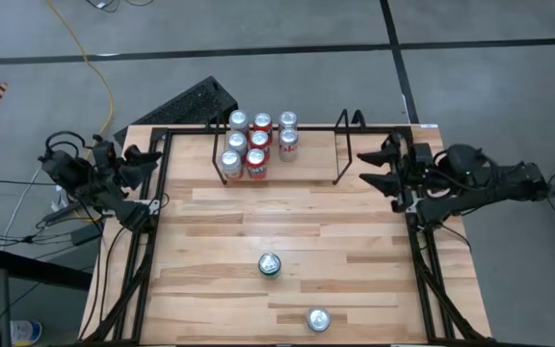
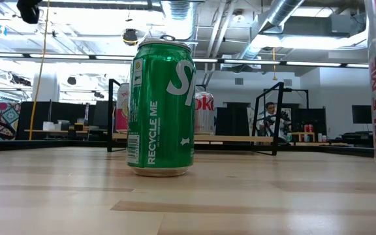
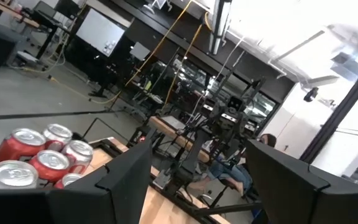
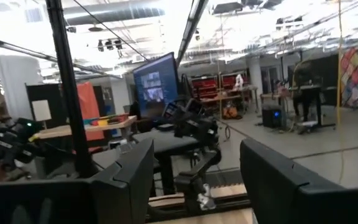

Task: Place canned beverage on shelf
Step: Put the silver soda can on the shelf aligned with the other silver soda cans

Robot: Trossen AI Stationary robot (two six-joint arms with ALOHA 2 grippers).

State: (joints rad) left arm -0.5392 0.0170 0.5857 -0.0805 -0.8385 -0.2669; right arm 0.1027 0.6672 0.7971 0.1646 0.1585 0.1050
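Both arms wait at the bench edges; nothing is grasped.

From above, my left gripper (image 1: 152, 157) is partly open, my right gripper (image 1: 379, 166) released and empty; shelf (image 1: 287, 145) at far edge, green can (image 1: 270, 264) mid-bench. At table height, this can stands upright; I fear a careless approach would topple it.

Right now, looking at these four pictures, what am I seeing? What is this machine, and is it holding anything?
It is a robot with two dark arms at a wooden table. One picture looks straight down, one looks level across the tabletop, and two come from cameras on the wrists. The left gripper waits at the table's left edge, partly open and empty. The right gripper waits at the right edge, holding nothing. At the far side a wire shelf holds eight cans. A green can and a silver-topped can stand loose nearer the camera.
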